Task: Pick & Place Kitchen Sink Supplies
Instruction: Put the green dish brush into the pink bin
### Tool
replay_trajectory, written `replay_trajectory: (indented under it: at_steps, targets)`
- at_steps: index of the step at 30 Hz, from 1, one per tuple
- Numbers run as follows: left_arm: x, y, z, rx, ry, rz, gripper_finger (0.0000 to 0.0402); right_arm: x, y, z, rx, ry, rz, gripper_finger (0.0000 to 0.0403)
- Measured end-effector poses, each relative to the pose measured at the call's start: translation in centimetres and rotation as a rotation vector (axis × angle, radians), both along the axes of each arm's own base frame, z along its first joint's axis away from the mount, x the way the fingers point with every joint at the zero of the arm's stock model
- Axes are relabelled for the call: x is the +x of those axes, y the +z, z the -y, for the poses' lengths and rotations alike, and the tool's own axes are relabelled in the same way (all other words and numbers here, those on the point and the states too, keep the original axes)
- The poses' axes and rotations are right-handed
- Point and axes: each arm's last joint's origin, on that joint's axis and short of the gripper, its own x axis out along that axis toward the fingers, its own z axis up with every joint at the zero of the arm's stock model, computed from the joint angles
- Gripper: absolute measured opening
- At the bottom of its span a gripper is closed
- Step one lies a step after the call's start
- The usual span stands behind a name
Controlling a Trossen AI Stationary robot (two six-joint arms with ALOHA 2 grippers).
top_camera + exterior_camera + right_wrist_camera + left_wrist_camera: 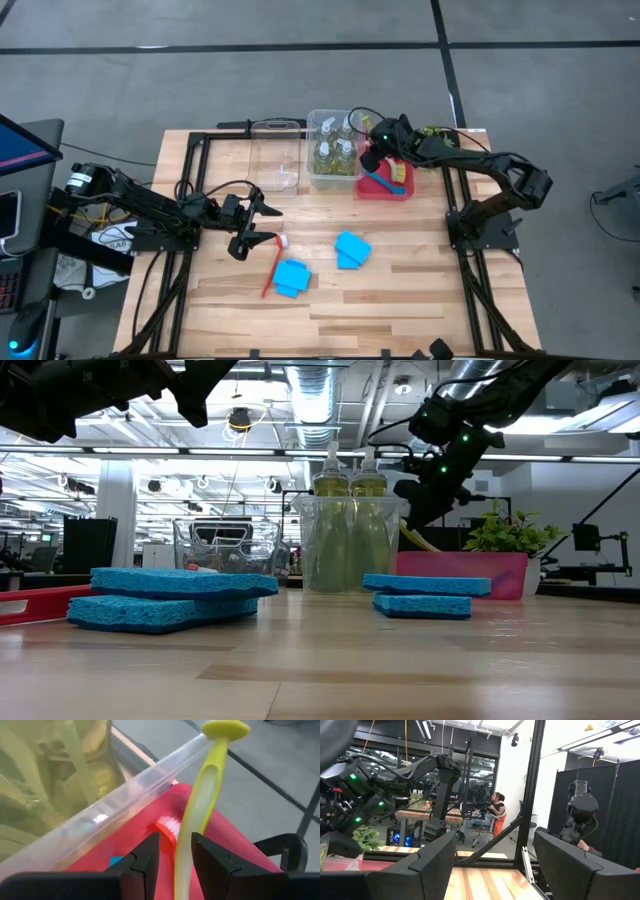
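Right gripper is open around the yellow-green brush handle, hanging over the red bin at 1 o'clock on the table. Looks like a drop-in: a blue brush already lies there. Arm reaches in from the right, wrist tipped down.

Bottles are grouped in the clear bin at 12 o'clock, so sorting by type seems to be the logic.

Left gripper has jaws apart, empty, hovering at 9 o'clock just beside the red brush, probably next. Two stacks of sponges sit mid-table, unsorted.
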Motion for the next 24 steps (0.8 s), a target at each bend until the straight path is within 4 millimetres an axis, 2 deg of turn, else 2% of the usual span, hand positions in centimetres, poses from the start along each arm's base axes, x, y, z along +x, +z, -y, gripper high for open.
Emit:
replay_trajectory:
  at_steps: [3,12,15,21,24]
  targets:
    - [0.0,0.0,0.0,0.0,0.0,0.0,0.0269,-0.1,0.0,0.1,-0.025,-0.036,-0.022,0.0107]
    - [0.0,0.0,0.0,0.0,0.0,0.0,0.0269,-1.0,0.0,0.5,-0.138,-0.292,-0.121,0.0107]
    - [0.0,0.0,0.0,0.0,0.0,0.0,0.0269,-0.9,-0.1,0.4,-0.103,-0.246,-0.102,0.0107]
    - [0.0,0.0,0.0,0.0,0.0,0.0,0.0269,-0.3,-0.3,0.0,0.055,0.004,-0.006,0.0107]
    - [0.0,0.0,0.0,0.0,0.0,0.0,0.0269,-0.5,-0.4,0.1,0.057,0.011,-0.025,0.0107]
